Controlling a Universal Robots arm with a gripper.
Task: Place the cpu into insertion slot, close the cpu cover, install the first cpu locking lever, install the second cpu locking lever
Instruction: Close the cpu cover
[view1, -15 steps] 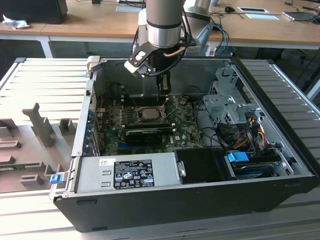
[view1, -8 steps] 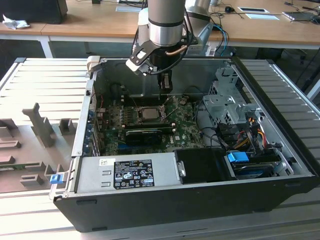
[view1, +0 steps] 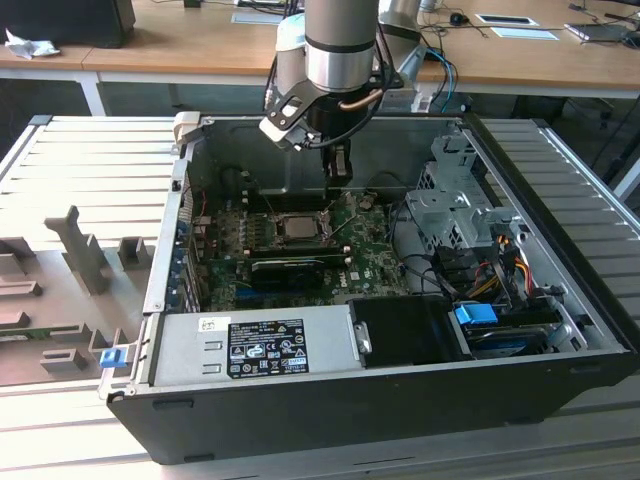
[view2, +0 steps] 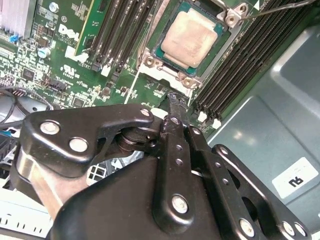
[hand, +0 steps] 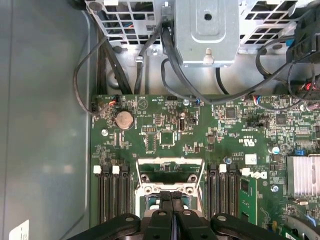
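One gripper (view2: 174, 98), fingers clenched together on nothing visible, hovers just short of the cpu (view2: 190, 37) seated in the insertion slot (view2: 161, 56); a misjudged descent could scrape the chip.

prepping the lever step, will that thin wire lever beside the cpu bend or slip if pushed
Probably springy: the lever is a thin metal rod, so it may flex. Being smooth and narrow, it could slip off the slim-tipped gripper. Likely very light.

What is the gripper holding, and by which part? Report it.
Nothing that shows: the gripper has its jaws shut together, tips beside the cpu cover.
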